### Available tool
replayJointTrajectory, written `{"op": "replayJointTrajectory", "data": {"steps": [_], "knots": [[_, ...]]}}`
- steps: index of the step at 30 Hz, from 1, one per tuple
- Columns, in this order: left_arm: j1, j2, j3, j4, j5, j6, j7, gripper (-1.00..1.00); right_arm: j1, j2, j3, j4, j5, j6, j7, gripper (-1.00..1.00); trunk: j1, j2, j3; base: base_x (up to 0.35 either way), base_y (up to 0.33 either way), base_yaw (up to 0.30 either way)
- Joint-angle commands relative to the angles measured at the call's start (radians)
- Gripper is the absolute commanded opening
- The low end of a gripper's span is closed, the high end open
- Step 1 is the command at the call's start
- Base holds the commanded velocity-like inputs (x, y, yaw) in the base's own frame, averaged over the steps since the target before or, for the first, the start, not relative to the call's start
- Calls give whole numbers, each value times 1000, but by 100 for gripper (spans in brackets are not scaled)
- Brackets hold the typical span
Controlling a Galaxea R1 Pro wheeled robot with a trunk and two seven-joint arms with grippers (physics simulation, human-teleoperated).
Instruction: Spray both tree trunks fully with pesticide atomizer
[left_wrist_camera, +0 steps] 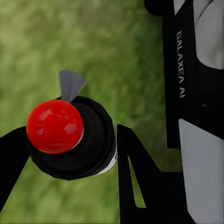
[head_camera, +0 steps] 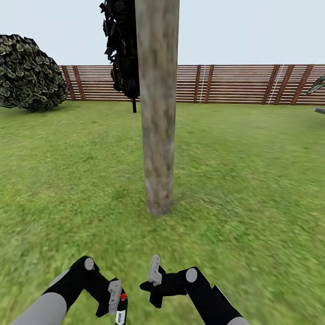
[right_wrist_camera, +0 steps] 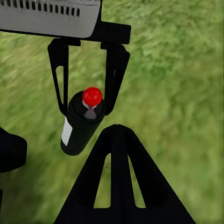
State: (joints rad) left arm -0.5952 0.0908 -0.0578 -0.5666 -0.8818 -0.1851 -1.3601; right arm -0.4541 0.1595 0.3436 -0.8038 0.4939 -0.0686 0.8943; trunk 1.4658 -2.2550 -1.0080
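One trunk (head_camera: 158,108) is standing dead ahead in the head view, upright on the lawn (head_camera: 253,180), w/ the fence (head_camera: 234,83) running behind it and a bush (head_camera: 29,72) off to the left. Both arms are hanging low, well short of the trunk base.

L gripper (head_camera: 115,301) is clamping the atomizer (head_camera: 121,308): in the right wrist view its two black fingers (right_wrist_camera: 59,79) are pressing either side of the bottle body (right_wrist_camera: 80,127), just under the red top (right_wrist_camera: 92,96). Bottle is sitting roughly upright, red top up, long axis near vertical. Left wrist view is looking straight down on the red top (left_wrist_camera: 54,126), w/ a small grey nozzle tab (left_wrist_camera: 70,85) sticking out to one side.

R gripper (head_camera: 154,273) is carrying nothing; jaws look shut, going by the two fingers meeting in the right wrist view foreground, but can't tell for sure.

Key relation, as I'm judging it: trunk lies fwd and a bit right of the atomizer, so the L arm probably needs raising and reaching fwd until the nozzle is facing the bark. No mist specks on the trunk that I can make out.
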Motion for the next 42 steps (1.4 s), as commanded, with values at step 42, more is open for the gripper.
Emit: {"op": "replayJointTrajectory", "data": {"steps": [42], "knots": [[0,-42,9,-25,41,-10,-5,-100,0,0,0,-2,2,-2,-2,-100,0,0,0,0,0,0]]}}
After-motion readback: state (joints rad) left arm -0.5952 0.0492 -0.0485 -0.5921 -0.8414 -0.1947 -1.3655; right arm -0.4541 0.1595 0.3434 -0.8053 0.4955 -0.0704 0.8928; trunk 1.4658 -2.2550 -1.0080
